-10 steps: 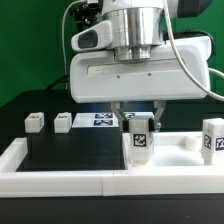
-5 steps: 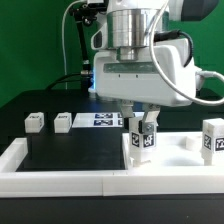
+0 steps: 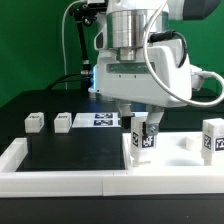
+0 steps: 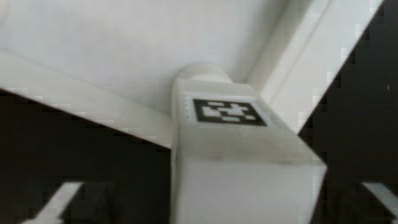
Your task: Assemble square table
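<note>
The gripper (image 3: 141,127) hangs over the square tabletop (image 3: 180,160) with its jaws apart. They flank an upright tagged leg (image 3: 141,143) set in a rimmed corner of the slab, and the wrist view shows a gap on each side. A second leg (image 3: 211,140) stands toward the exterior view's right. Two small legs (image 3: 35,122) lie on the black table (image 3: 70,150) near the marker board (image 3: 100,120).
</note>
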Controlling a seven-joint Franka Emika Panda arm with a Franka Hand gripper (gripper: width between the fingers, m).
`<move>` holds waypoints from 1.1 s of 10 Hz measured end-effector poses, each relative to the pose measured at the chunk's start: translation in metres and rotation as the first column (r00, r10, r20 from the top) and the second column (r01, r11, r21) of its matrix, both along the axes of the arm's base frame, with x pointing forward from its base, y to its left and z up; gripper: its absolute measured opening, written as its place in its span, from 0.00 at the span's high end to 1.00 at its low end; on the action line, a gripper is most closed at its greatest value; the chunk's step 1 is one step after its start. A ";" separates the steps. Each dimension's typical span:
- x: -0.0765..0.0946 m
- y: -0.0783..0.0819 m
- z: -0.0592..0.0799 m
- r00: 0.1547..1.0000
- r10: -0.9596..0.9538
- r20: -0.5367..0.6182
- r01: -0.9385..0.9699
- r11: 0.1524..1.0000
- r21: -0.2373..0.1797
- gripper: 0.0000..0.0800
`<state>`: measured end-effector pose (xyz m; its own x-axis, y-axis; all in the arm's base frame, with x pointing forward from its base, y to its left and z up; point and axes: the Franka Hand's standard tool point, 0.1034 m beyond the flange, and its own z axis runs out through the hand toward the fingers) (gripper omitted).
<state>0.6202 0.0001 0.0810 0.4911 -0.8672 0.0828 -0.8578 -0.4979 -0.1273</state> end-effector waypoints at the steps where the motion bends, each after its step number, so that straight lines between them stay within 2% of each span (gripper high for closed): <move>1: 0.000 0.002 0.000 0.999 0.032 0.000 -0.032 0.999 -0.003 0.22; 3: -0.001 0.007 0.000 0.958 0.288 -0.008 -0.288 0.957 -0.037 0.19; 5: -0.001 0.008 0.000 0.847 0.530 -0.027 -0.531 0.845 -0.071 0.19; 9: -0.002 0.016 -0.001 0.627 0.777 -0.063 -0.778 0.619 -0.105 0.19; 11: -0.001 0.014 -0.001 0.506 0.859 -0.081 -0.860 0.496 -0.119 0.19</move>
<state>0.6187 0.0145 0.0804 0.9893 0.0023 0.1457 0.0019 -1.0000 0.0026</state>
